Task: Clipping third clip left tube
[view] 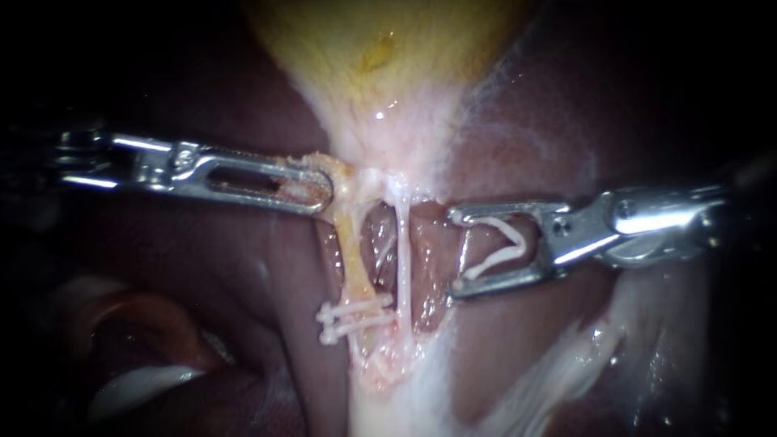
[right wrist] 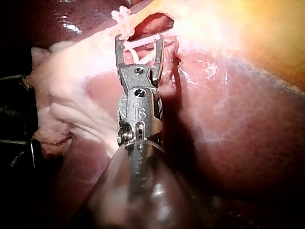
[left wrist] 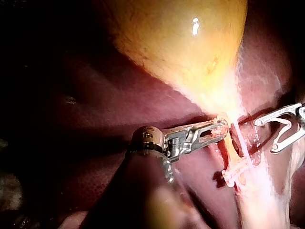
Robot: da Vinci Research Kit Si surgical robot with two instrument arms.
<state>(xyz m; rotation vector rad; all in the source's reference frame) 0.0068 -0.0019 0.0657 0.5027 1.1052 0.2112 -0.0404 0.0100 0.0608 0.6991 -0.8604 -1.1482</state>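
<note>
Clips (view: 356, 314) across left tube (view: 354, 255), gallbladder (view: 380, 57) above

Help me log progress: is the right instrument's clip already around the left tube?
No: the clip sits open between the right instrument's jaws, apart from the left tube.

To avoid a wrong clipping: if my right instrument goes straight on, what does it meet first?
Probably the thin white right tube, before the yellow left tube; depth is unclear.
</note>
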